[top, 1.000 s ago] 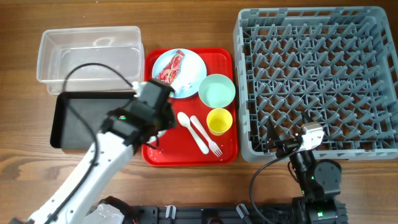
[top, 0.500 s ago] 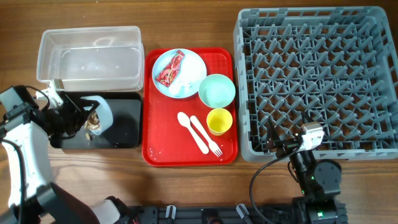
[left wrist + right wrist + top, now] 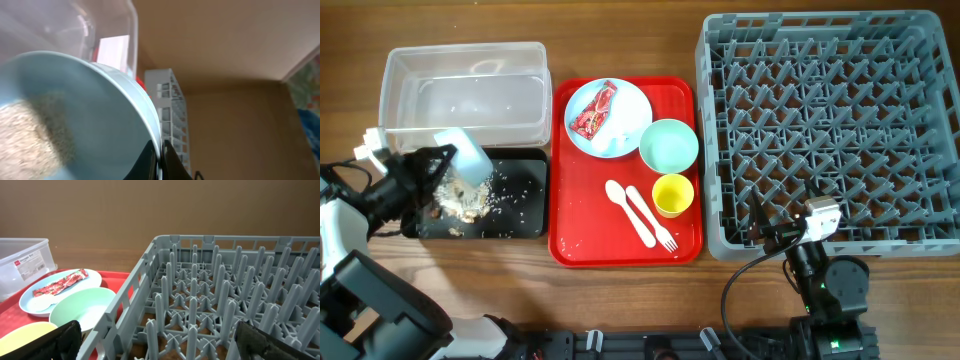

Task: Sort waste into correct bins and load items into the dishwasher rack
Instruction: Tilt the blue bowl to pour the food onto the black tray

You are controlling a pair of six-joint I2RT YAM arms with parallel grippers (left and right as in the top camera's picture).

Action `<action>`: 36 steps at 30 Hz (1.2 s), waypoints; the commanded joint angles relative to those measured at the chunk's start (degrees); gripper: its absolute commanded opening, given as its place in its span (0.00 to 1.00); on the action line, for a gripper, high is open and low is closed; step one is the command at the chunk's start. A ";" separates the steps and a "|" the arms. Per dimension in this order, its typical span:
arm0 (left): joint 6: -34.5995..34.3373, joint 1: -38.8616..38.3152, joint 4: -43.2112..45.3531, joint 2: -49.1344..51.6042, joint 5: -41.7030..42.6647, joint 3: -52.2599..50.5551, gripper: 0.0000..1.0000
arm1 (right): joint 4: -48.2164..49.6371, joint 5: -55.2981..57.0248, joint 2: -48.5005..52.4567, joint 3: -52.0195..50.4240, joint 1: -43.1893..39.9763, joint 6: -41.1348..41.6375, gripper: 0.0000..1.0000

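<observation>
My left gripper is shut on the rim of the pale blue bowl, tipped over the black tray. Beige crumbly leftovers lie scattered in that tray. In the left wrist view my fingers pinch the bowl's rim and crumbs cling inside. The clear tub stands behind. The pale blue plate holds the red wrapper. The mint bowl, yellow cup, spoon and fork lie on the red tray. My right gripper is open over the front edge of the grey rack.
The red serving tray lies between the bins and the rack. The right wrist view shows the rack's pegs, the mint bowl, the plate with the wrapper and the tub's corner.
My left arm swung from the red tray to the black tray with the pale blue bowl. The bowl tipped and the leftovers spilled into the black tray. The right arm stayed still.
</observation>
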 commanded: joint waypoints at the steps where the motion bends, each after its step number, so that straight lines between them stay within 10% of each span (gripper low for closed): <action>1: 1.49 1.60 0.28 0.35 4.55 0.59 0.04 | 0.20 -0.55 -0.04 -0.07 -0.11 -0.39 1.00; 16: -9.42 2.78 1.38 1.05 11.80 -0.15 0.04 | 0.20 -0.55 -0.04 -0.07 -0.11 -0.39 1.00; 36: -6.19 1.46 -8.24 1.22 11.78 -0.17 0.04 | 0.20 -0.55 -0.04 -0.07 -0.11 -0.39 1.00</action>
